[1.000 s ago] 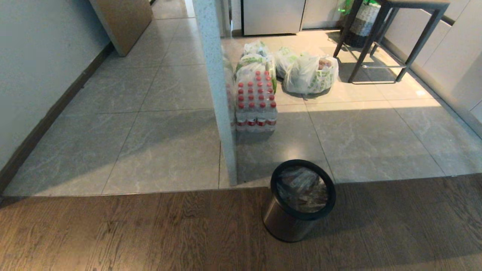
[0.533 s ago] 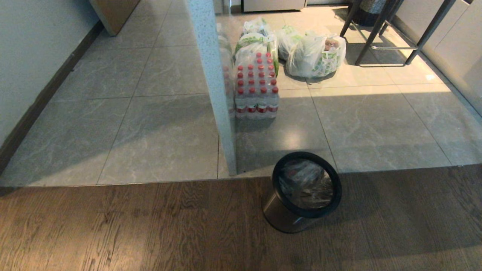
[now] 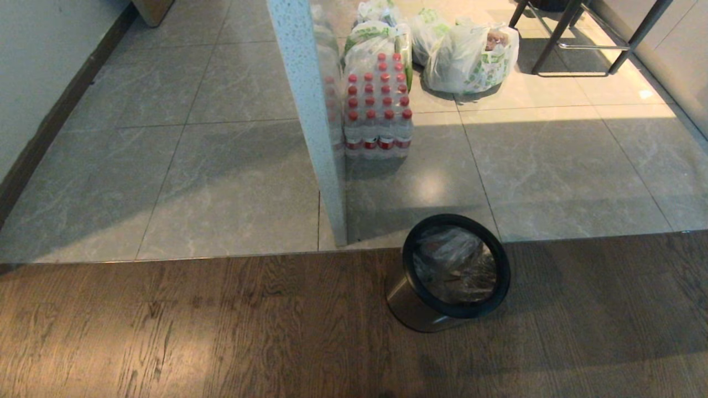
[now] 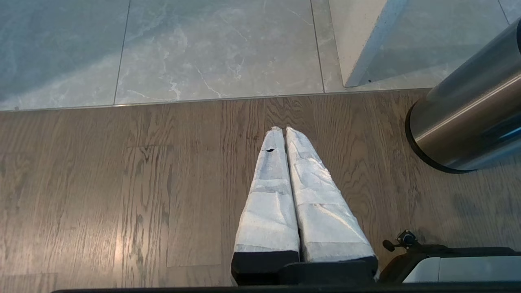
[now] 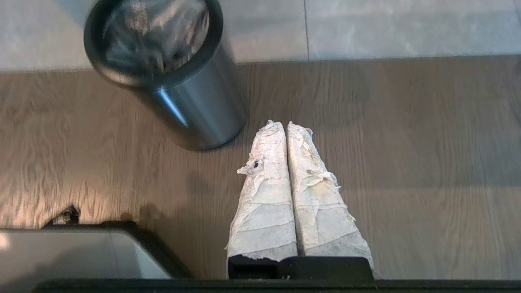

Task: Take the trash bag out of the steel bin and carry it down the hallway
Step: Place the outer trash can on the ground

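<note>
Trash bag (image 3: pixel 456 265) in steel bin (image 3: pixel 412 304): thin, soft, light; I'd pinch its rim. Both my hands (image 4: pixel 284 129) (image 5: pixel 281 123) pressed together, empty.

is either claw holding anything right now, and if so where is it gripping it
Nothing is held. The left claw and right claw are both shut and empty above the wood floor; the trash bag sits in the steel bin.

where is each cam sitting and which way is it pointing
Head view: on the head, looking forward and down at the steel bin with the trash bag; no arm shows.
Left wrist view: behind the shut left gripper, facing the floor.
Right wrist view: behind the shut right gripper, facing the floor.
All three share the bin.
</note>
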